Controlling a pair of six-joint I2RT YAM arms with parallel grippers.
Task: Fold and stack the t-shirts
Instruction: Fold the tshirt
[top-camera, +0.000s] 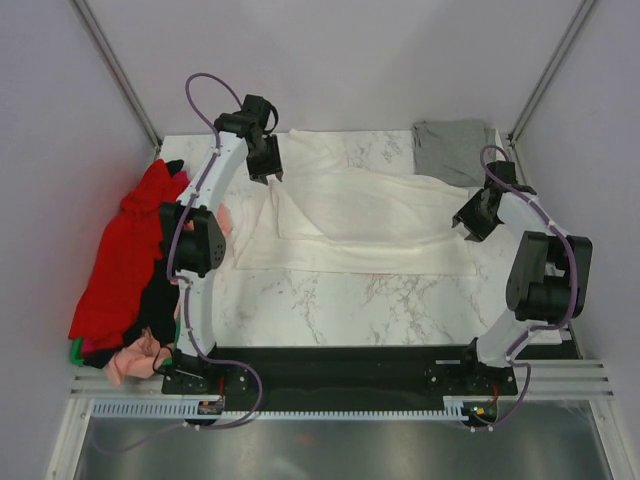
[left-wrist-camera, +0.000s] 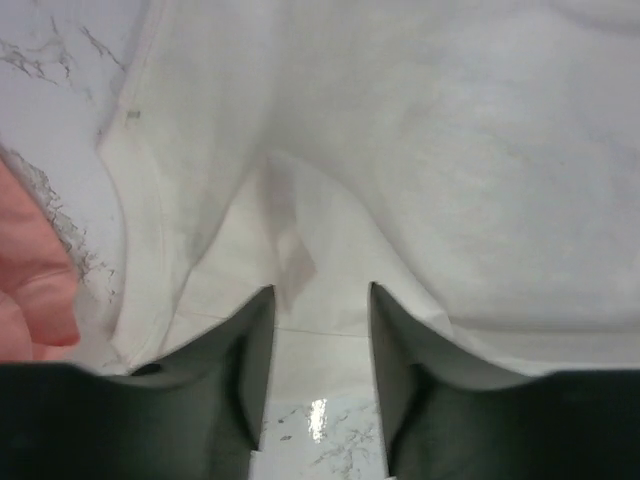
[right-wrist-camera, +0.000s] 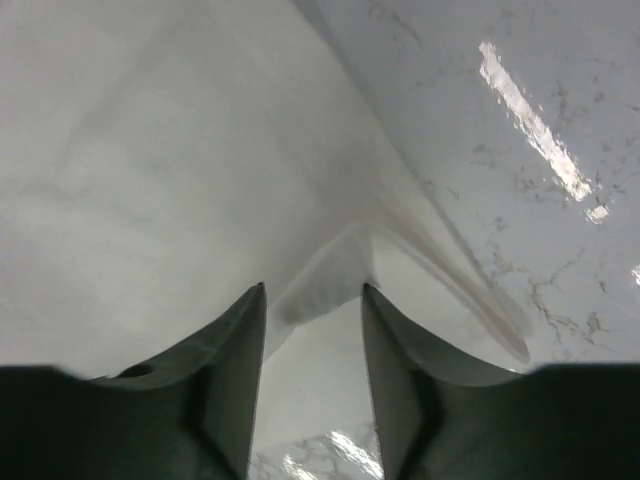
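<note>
A large white t-shirt (top-camera: 360, 215) lies spread and partly folded across the middle of the marble table (top-camera: 350, 300). My left gripper (top-camera: 268, 165) hangs over its far left corner. In the left wrist view the left gripper (left-wrist-camera: 320, 290) stands open, with a raised fold of the white t-shirt (left-wrist-camera: 450, 150) lying loose between the fingertips. My right gripper (top-camera: 468, 225) is at the shirt's right edge. In the right wrist view the right gripper (right-wrist-camera: 313, 288) is open too, and a peak of the white t-shirt (right-wrist-camera: 150, 150) sits just past its tips. A folded grey t-shirt (top-camera: 452, 150) rests at the far right corner.
A heap of t-shirts is piled at the table's left edge: red (top-camera: 125, 250) on top, black (top-camera: 155, 300), pink (top-camera: 135, 358) and a bit of green (top-camera: 77, 350) below. Pink cloth (left-wrist-camera: 30, 290) shows at the left of the left wrist view. Bare marble (right-wrist-camera: 520, 150) lies right of the shirt.
</note>
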